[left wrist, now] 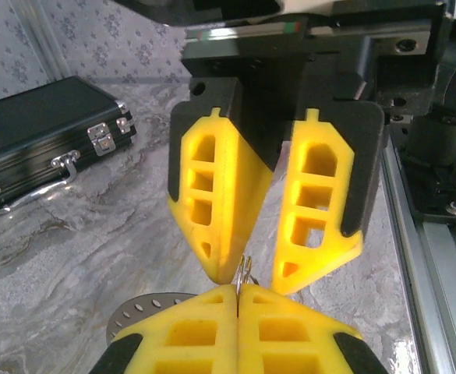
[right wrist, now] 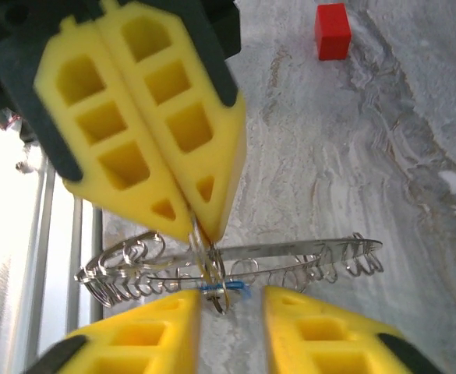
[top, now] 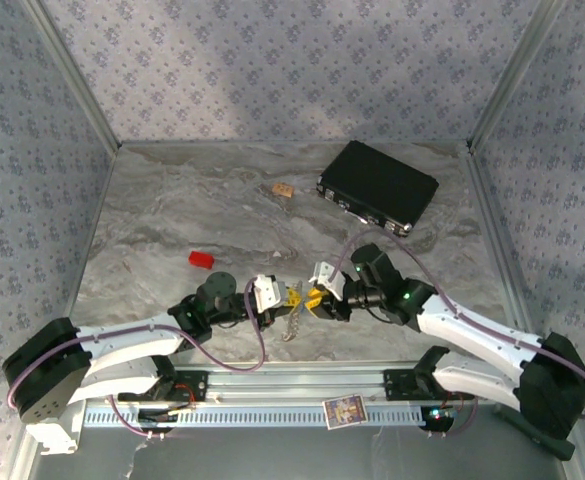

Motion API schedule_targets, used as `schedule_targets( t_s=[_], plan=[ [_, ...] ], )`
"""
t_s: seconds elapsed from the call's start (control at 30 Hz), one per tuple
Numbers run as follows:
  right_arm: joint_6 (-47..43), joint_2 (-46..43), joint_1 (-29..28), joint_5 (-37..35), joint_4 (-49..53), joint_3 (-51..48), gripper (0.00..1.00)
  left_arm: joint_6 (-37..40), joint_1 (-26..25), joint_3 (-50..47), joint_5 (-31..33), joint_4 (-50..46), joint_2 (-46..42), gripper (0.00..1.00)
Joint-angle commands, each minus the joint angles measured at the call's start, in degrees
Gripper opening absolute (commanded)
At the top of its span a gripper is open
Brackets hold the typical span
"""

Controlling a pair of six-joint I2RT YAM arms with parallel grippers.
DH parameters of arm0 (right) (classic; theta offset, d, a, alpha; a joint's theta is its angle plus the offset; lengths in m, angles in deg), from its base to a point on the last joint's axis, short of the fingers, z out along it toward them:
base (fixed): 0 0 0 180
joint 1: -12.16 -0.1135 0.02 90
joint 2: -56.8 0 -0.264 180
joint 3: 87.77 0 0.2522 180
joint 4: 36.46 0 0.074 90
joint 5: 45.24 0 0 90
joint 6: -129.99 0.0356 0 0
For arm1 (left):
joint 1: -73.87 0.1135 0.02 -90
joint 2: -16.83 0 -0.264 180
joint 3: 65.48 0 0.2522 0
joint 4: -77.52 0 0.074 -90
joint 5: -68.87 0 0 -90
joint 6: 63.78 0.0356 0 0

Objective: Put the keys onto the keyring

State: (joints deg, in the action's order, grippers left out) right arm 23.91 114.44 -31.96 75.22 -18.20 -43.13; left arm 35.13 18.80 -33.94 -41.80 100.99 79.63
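1. Left arm [top: 132, 342]: extends from lower left toward frame centre. The left gripper [top: 292, 296] has its fingers pressed together.
2. Right arm [top: 472, 335]: extends from lower right. The right gripper [top: 315, 300] has its fingers apart, tips facing the left's.

Patterned blue-grey walls [top: 272, 60]; grey marbled tabletop [top: 172, 200].

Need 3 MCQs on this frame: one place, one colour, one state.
1. The case lies on the table at: A far right; B near left; C dead centre.
2. The block is: A green; B red; C white.
3. The left gripper is: A wide open; B shut on the keyring; C lying flat on the table.

Key: 1 A, it sits by the far right corner in the top view. 2 B, plainly red in two views. 3 B, its closed tips pinch the wire.
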Motion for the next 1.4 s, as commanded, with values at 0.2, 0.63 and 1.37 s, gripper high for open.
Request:
schedule_targets(
  t_s=[0.2, 0.63, 1.37],
  plan=[
    [0.78, -1.97, -0.09, 2.24, -5.71, -1.56, 0.30, -1.64, 0.05, 0.06, -2.09, 7.15, 1.44, 0.00],
    [-2.47, -2.64, -0.26, 0.58, -1.13, 1.31, 0.00, -0.82, 0.05, 1.60, -1.35, 1.52, 1.52, 0.13],
    [-14.65, 5.63, -7.18, -9.45, 24.55, 19.04, 0.00, 6.30, -0.20, 7.62, -2.89, -14.61, -0.66, 0.11]
  ],
)
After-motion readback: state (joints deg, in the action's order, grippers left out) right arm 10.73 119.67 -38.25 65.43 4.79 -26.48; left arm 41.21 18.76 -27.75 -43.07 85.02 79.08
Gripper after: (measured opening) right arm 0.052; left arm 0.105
